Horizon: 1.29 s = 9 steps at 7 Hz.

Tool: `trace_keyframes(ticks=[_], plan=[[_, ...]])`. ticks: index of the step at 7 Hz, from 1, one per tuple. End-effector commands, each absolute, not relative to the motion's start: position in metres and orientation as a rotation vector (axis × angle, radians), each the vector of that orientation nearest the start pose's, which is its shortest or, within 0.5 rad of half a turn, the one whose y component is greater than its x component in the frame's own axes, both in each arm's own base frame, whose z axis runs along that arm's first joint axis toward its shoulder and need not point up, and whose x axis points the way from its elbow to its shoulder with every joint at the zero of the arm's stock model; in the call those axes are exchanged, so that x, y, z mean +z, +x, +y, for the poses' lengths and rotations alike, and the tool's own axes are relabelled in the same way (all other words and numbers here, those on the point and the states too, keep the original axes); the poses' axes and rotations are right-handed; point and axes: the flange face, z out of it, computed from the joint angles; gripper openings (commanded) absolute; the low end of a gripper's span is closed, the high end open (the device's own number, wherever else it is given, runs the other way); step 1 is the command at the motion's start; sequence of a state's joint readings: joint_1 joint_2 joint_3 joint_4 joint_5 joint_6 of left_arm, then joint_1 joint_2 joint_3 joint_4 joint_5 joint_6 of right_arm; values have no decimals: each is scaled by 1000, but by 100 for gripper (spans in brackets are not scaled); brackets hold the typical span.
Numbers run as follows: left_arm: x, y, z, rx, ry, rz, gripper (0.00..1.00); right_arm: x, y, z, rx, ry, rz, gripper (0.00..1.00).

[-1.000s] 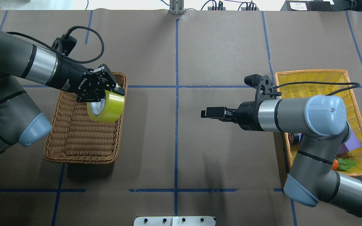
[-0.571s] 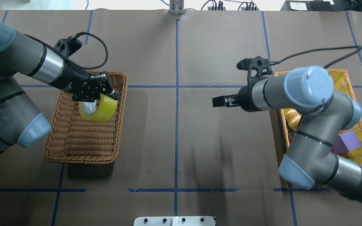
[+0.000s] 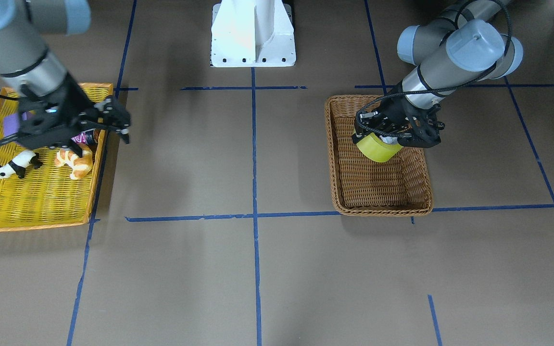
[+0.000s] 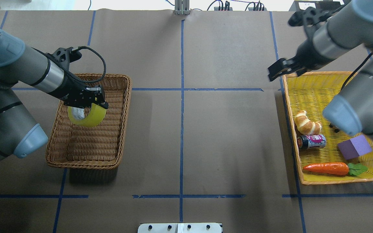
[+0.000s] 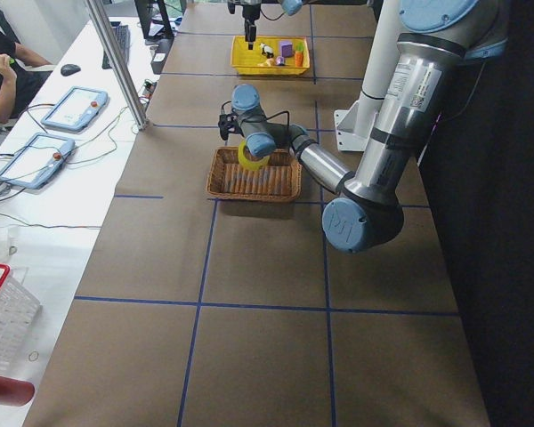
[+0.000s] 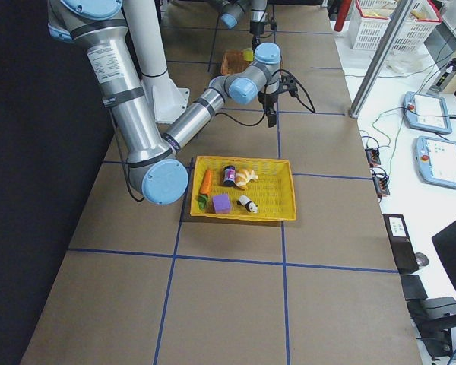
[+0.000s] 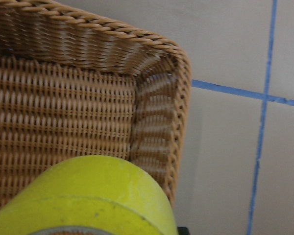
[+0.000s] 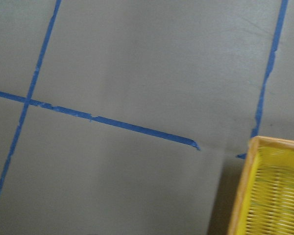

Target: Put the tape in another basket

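The yellow tape [image 4: 87, 117] is a wide roll with a pale core. My left gripper [image 4: 87, 105] is shut on it and holds it tilted, low inside the brown wicker basket [image 4: 83, 165]. The front view shows the gripper [image 3: 383, 137], the tape [image 3: 378, 148] and the basket [image 3: 383, 210]. The left wrist view shows the roll [image 7: 88, 196] near a basket corner [image 7: 137, 39]. I cannot tell if the roll touches the floor. My right gripper [image 4: 275, 70] is open and empty, above the table beside the far corner of the yellow tray [image 4: 335, 183].
The yellow tray holds a toy croissant [image 4: 306, 124], a can [image 4: 311, 141], a purple block [image 4: 355, 147], a carrot [image 4: 327, 168] and a toy panda [image 3: 15, 166]. Its rim shows in the right wrist view [image 8: 245, 196]. A white mount plate [image 4: 180, 228] sits at the near edge.
My left gripper has carried the tape left and lower into the brown basket. My right arm has swung away from the table's middle to the far corner of the yellow tray.
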<state>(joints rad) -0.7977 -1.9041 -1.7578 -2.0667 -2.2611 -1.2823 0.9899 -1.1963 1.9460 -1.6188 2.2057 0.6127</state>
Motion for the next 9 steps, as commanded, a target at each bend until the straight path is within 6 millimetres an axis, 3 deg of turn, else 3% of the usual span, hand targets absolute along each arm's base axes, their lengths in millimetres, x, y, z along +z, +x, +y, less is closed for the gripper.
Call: trace_keyframes(ticks=[1,3,5,6,7,9], plan=[[340,391,-466,-63,-6,1080,0,315,-179,-543,-277,195,-793,100],[349,399,-462,-38,-16,1027,0,331,-136,-552,-310,177,-745,100],[366,399,-465,5,8,954,1,344,-121,-553,-298,169,-737,100],[366,400,-464,6,9,953,63,356,-109,-553,-313,172,-728,100],[368,395,-465,-11,43,935,100,362,-98,-555,-320,178,-727,100],[360,388,-467,-18,57,943,100,374,-85,-560,-324,167,-744,100]])
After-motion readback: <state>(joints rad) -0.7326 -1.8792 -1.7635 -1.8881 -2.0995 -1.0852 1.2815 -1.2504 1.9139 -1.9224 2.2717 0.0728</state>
